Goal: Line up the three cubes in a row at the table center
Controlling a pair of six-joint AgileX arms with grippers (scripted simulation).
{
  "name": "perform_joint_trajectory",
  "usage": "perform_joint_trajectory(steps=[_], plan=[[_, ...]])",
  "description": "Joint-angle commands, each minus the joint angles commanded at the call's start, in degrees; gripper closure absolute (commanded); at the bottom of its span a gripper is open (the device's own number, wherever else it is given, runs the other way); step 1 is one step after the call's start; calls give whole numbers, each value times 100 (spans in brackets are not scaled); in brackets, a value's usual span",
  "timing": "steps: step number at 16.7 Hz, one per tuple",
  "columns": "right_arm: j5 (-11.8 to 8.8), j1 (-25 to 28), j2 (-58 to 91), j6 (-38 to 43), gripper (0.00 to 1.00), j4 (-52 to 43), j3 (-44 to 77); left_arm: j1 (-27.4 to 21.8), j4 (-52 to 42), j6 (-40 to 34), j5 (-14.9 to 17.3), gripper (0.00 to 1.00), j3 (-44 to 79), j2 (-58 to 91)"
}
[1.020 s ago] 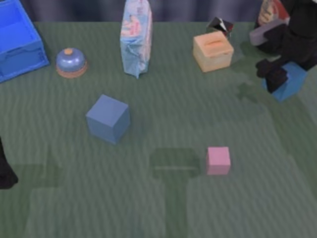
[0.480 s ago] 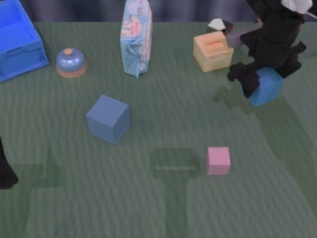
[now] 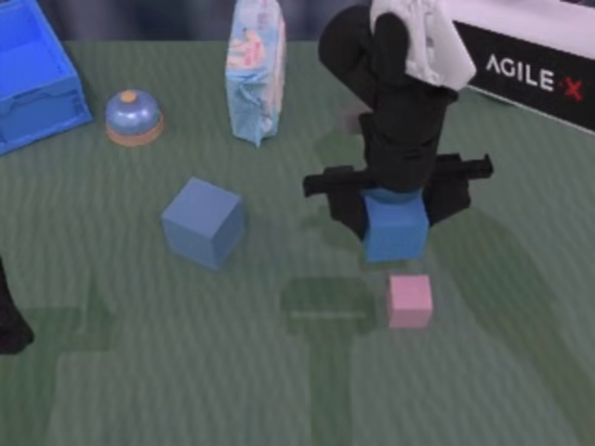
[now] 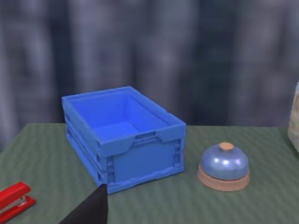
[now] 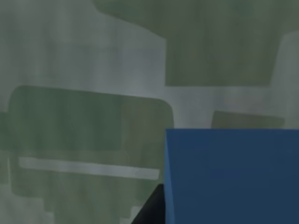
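Note:
My right gripper [image 3: 397, 216] hangs over the middle of the table [image 3: 186, 381], shut on the bright blue cube [image 3: 395, 230]. That cube sits just behind the small pink cube [image 3: 410, 300], with a narrow gap between them. The larger pale greyish-blue cube [image 3: 203, 223] rests alone to the left. In the right wrist view the bright blue cube [image 5: 233, 177] fills the lower corner with one black finger [image 5: 152, 210] against its side. My left gripper [image 3: 9, 325] is parked at the table's left edge, and a single finger [image 4: 91, 210] of it shows far off to one side.
A blue crate [image 3: 33, 79] stands at the back left with a bell [image 3: 134, 116] beside it. A tall pale packet [image 3: 256, 70] stands at the back centre. A red stapler [image 4: 14, 200] lies near the crate.
My right gripper has carried the bright blue cube from the far right toward the centre, ending just behind the pink cube. The other cubes and my left arm have not moved.

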Motion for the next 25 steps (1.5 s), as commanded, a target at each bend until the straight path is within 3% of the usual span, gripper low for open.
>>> perform_joint_trajectory(steps=[3, 6, 12, 19, 24, 25], plan=[[16, 546, -272, 1013, 100, 103, -316, 0, 0, 0, 0, 0, 0, 0], [34, 839, -449, 1478, 100, 181, -488, 0, 0, 0, 0, 0, 0, 0], [27, 839, -436, 1508, 100, 200, -502, 0, 0, 0, 0, 0, 0, 0], [37, 866, -143, 1529, 100, 1437, -1387, 0, 0, 0, 0, 0, 0, 0], [39, 878, -86, 1531, 100, 1583, -1519, 0, 0, 0, 0, 0, 0, 0], [39, 878, -86, 1531, 92, 1583, -1519, 0, 0, 0, 0, 0, 0, 0]])
